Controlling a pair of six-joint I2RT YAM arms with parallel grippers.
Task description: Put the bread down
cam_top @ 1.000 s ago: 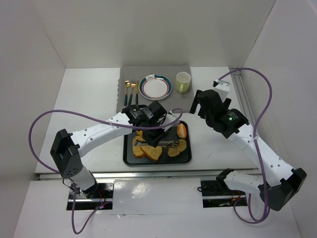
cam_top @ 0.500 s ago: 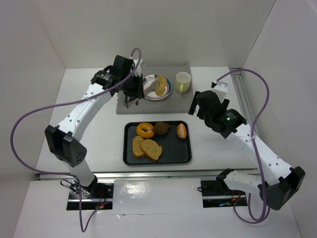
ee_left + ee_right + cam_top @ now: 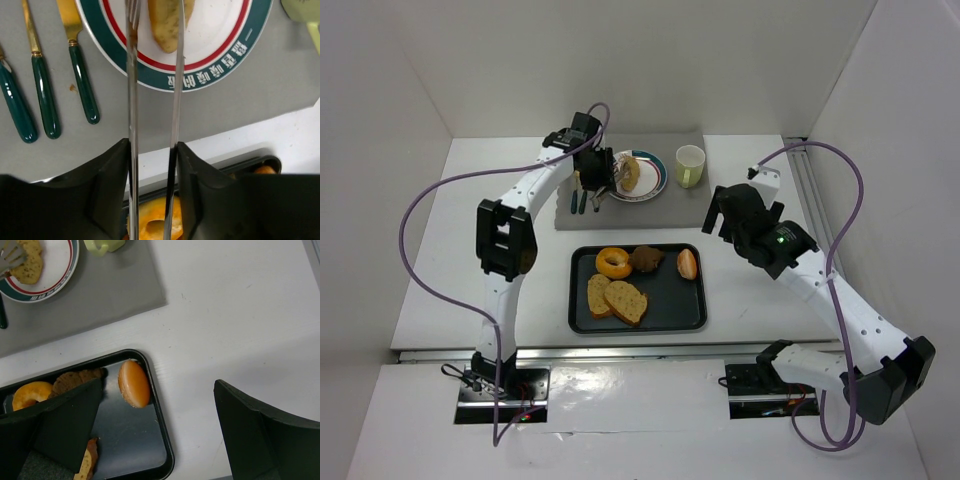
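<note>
My left tool point(image 3: 151, 156) clamps the tongs point(image 3: 131, 75) astride the bread point(image 3: 167, 25) on the plate point(image 3: 220, 55), twelve o'clock of the tray point(image 3: 665, 300); light and crumbly, I judge, so pinch its flat faces gently.

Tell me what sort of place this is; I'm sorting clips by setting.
Likely a lab mock-up of a dining table: bare white walls box it in, and a plate, cutlery and cup sit on a grey mat beside a tray of baked goods.
</note>
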